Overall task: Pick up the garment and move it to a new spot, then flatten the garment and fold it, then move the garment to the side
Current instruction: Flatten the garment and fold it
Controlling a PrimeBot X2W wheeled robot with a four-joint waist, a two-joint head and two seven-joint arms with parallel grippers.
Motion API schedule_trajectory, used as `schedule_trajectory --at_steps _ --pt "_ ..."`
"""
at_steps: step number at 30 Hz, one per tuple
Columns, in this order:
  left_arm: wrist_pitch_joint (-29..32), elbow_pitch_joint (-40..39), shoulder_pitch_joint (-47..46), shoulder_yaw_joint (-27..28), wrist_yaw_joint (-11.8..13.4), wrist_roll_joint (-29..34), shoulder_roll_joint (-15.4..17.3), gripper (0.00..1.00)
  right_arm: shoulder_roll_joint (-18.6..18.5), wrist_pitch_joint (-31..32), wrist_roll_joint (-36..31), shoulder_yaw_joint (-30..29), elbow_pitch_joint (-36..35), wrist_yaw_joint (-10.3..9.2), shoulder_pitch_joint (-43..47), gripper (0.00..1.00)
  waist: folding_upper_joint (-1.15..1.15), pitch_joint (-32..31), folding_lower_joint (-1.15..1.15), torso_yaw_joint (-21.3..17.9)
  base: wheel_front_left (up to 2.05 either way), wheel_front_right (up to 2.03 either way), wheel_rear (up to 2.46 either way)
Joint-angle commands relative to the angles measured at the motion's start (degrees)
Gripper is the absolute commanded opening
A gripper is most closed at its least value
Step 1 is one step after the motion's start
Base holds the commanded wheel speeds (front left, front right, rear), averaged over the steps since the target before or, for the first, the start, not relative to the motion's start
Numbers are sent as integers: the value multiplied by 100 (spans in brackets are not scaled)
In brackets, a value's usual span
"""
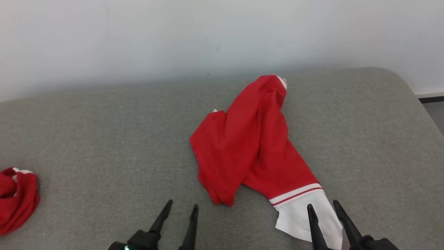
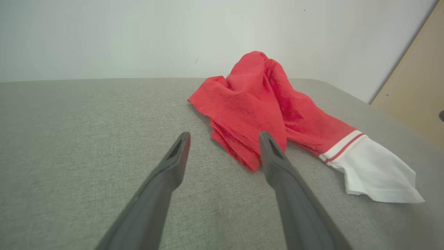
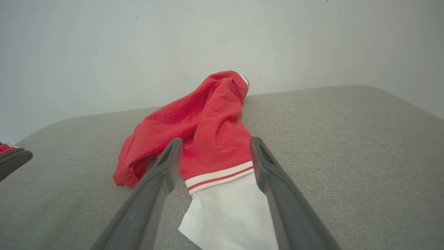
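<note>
Head view: the garment lies crumpled on a grey cushion, a little right of centre and partly bunched up into a ridge that runs toward the wall. It is red, with a white section at its near end, set off by a white-and-red striped band.

The left hand sits at the bottom edge, fingers parted and holding nothing, just short of the garment's near red corner. The right hand is at the lower right, also spread and not gripping, its fingertips over the white section. Whether they touch the cloth is hard to say from this angle.

A second red cloth lies bunched at the far left edge of the cushion, well apart from the garment.

From the left wrist, the left hand points at the garment, with its right finger in front of the red fold and the white section trailing off to the right. A tan panel stands beyond the cushion's corner.

From the right wrist, the right hand straddles the striped band, with the white section between the two fingers and the red bulk rising behind.
</note>
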Motion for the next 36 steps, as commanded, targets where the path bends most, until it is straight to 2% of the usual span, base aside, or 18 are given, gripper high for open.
schedule_trajectory --at_steps 1,6,14,23,24,25,26,32,36 --pt "-24 78 -130 -82 -7 7 11 100 13 -24 7 35 28 8 -78 100 0 52 0 -171 0 0 0" --pt "-24 569 -486 -524 -44 -123 12 100 26 -24 20 108 56 8 -233 100 0 175 0 -523 0 0 0" --pt "-24 1320 -894 -592 -40 -442 14 100 41 -24 67 234 86 8 -339 100 0 319 0 -1033 0 0 0" --pt "-24 1949 -1287 -643 -51 -717 18 100 42 -24 143 283 91 8 -397 100 0 391 0 -1202 0 0 0" --pt "-25 2025 -1335 -642 -37 -735 14 75 42 -24 133 282 85 8 -394 100 0 394 0 -1189 0 0 0" --pt "-24 2082 -1387 -628 -6 -770 13 29 41 -24 118 280 79 8 -388 100 0 399 0 -1167 0 0 0" --pt "-25 2167 -1418 -622 6 -794 16 0 42 -24 118 271 69 8 -387 100 0 404 0 -1137 0 0 0" --pt "-25 2360 -1543 -549 22 -639 13 0 40 -24 103 302 92 8 -419 100 0 386 0 -926 0 0 0" --pt "-25 2004 -1469 -395 16 -531 12 0 39 -24 124 288 70 8 -357 100 0 339 0 -763 0 0 0"
